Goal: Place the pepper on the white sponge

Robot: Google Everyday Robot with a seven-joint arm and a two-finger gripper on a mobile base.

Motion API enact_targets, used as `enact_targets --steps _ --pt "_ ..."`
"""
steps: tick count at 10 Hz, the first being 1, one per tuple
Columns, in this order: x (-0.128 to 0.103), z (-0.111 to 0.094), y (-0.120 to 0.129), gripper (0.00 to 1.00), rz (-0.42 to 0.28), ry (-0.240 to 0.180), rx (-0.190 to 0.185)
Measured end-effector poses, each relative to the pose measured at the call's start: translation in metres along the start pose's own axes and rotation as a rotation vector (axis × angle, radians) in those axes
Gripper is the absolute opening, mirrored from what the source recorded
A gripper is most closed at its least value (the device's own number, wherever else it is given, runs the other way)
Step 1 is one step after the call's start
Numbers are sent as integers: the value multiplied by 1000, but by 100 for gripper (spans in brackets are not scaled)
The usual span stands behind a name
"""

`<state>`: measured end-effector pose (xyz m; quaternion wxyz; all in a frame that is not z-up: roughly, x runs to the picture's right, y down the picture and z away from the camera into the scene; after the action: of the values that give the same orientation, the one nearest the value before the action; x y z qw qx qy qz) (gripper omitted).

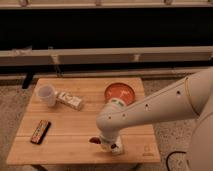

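The pepper (94,140) shows as a small dark red piece sticking out to the left under my arm, near the table's front edge. The white sponge (115,148) is a pale block just right of it, mostly covered by my wrist; a bit of red shows on it. My gripper (106,143) points down over the pepper and sponge, its tips hidden by the wrist. Whether the pepper rests on the sponge or beside it cannot be told.
On the wooden table (65,130) stand a white cup (46,94) at back left, a white-and-tan box (69,100) beside it, an orange-red bowl (121,93) at back right and a flat black bar (40,131) at front left. My arm (160,102) reaches in from the right.
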<state>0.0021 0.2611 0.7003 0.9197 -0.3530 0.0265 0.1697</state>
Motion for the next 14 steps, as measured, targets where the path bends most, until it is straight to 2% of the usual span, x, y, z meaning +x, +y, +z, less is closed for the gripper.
enact_targets --steps 3,5,10,13,14 --pt "0 2 -3 11 3 5 -3" --pt "8 9 -15 2 14 26 -6" --pt "33 23 -33 2 55 71 -12" --pt "38 32 -38 30 66 89 -19" --pt "38 33 -39 35 64 90 -19"
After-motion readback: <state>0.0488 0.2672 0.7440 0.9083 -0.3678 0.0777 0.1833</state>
